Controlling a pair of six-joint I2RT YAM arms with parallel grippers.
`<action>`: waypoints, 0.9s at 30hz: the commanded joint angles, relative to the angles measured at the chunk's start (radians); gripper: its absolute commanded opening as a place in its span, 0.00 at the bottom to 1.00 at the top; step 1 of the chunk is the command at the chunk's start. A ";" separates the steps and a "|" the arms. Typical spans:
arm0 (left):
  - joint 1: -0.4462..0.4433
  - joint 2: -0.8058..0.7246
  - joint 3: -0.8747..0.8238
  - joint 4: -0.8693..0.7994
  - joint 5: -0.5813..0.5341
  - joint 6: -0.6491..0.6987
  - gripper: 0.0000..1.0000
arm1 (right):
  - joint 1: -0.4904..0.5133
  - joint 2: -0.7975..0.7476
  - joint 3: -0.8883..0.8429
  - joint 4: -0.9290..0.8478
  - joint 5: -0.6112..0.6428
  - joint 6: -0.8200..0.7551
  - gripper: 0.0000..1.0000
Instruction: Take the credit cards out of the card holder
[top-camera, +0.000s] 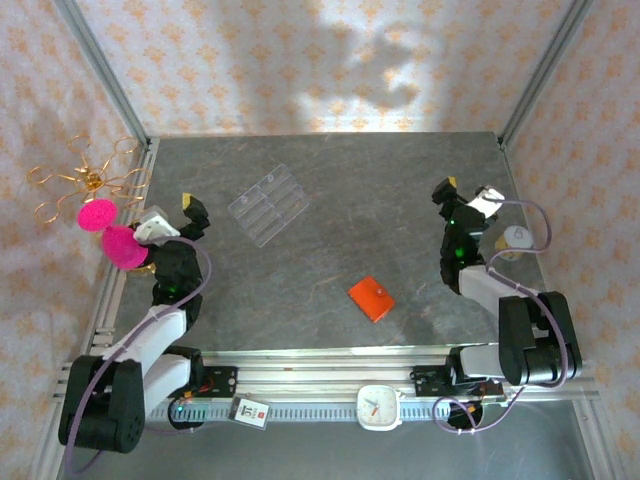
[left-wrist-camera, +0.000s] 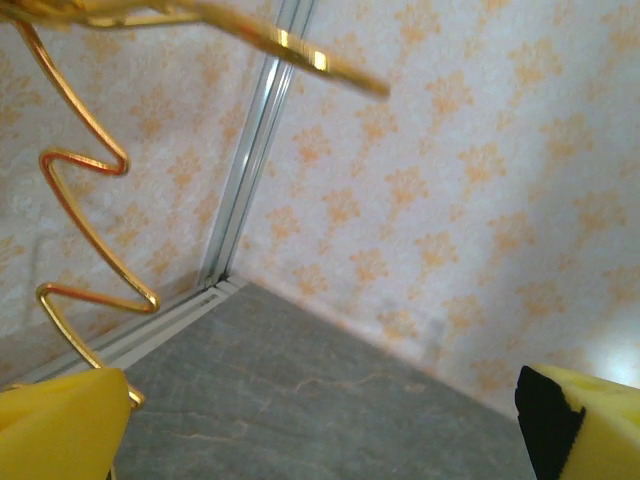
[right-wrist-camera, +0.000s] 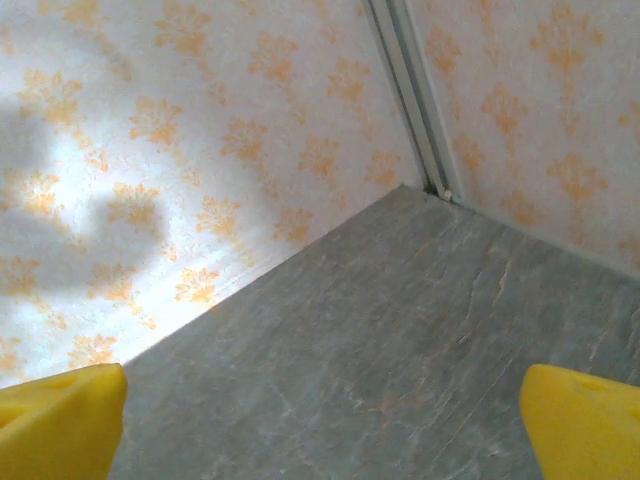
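Grey stone worktop (top-camera: 330, 250): mostly bare. It carries two loose things in its middle band, and both arms are folded back toward its side edges, which I judge to be a resting pose that keeps the overhead view free.
Gold wire ornament (top-camera: 85, 182): stands off the far-left corner with pink pompoms (top-camera: 98, 213) on it. Its loops cross the left wrist view close by, so it could snag that arm as it swings out.
Clear tray (top-camera: 267, 205): lies flat and turned at an angle, left of the middle and toward the far edge, well apart from the wallet. It looks like a likely place to lay things down.
Left gripper (top-camera: 190, 212): raised near the left edge, its yellow fingertips (left-wrist-camera: 55, 425) spread wide and nothing between them.
Right gripper (top-camera: 445, 190): raised near the right edge, also spread wide and holding nothing. It is the nearer arm to the wallet.
Card holder (top-camera: 371, 298): orange, lying flat and apparently folded shut, right of the middle and toward the near edge, with neither gripper touching it.
Credit cards: not visible, presumably inside the shut holder, so opening it looks like the first step.
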 joint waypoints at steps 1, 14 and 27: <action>-0.006 -0.054 0.037 -0.126 -0.015 -0.156 0.99 | -0.015 0.054 0.101 -0.247 -0.168 0.277 1.00; 0.000 -0.064 0.136 -0.165 0.510 -0.374 0.99 | 0.242 0.347 0.297 -0.159 -0.695 0.034 0.94; -0.003 -0.274 0.022 -0.021 0.568 -0.486 0.99 | 0.371 0.748 0.719 -0.298 -0.803 -0.092 0.57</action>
